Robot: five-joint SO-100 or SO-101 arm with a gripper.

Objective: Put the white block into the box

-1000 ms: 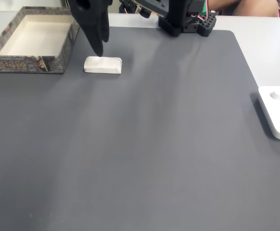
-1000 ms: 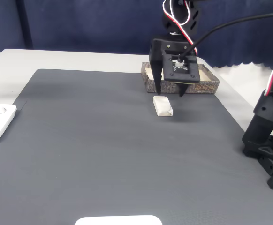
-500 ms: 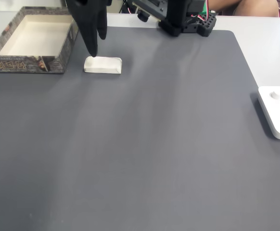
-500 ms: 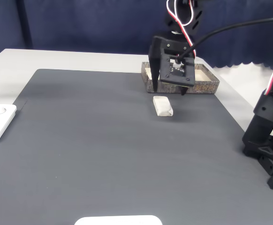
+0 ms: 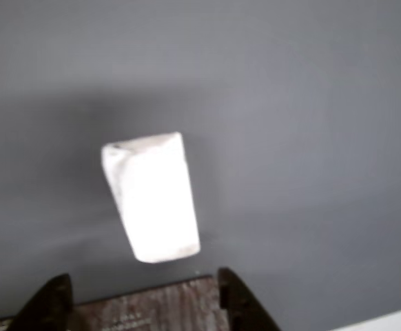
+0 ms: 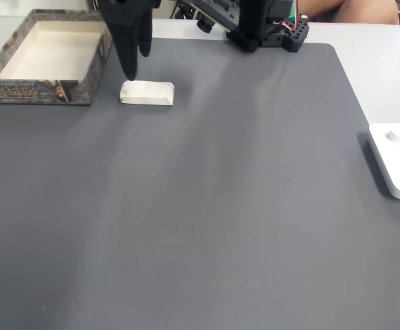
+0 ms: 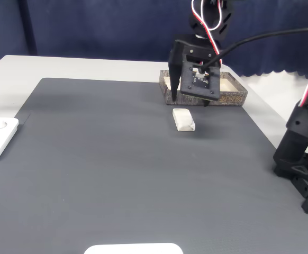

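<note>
The white block (image 6: 147,93) lies flat on the dark grey mat (image 6: 220,206), just beside the box's (image 6: 42,89) near wall in a fixed view, and nothing is touching it. The gripper (image 7: 190,102) hangs above it with its jaws spread wide and empty, one finger (image 7: 174,84) reaching lower than the other in a fixed view; in the other view both dark tips show at the bottom edge with the block (image 5: 152,196) lying slightly askew beyond them. The risk I see is in the descent: the block sits at an angle to the jaws, so a closing pinch could catch a corner and spin it or squirt it sideways. The box (image 7: 225,95) is so close behind that a finger coming down on that side might strike the wall and shove the box instead. A weak hold could also drop the block on the rim instead of inside. Elsewhere a white device (image 6: 396,158) rests at the tabletop's edge, well apart, and the arm's black base (image 6: 269,27) stands behind the mat; neither blocks the short path to the box.
</note>
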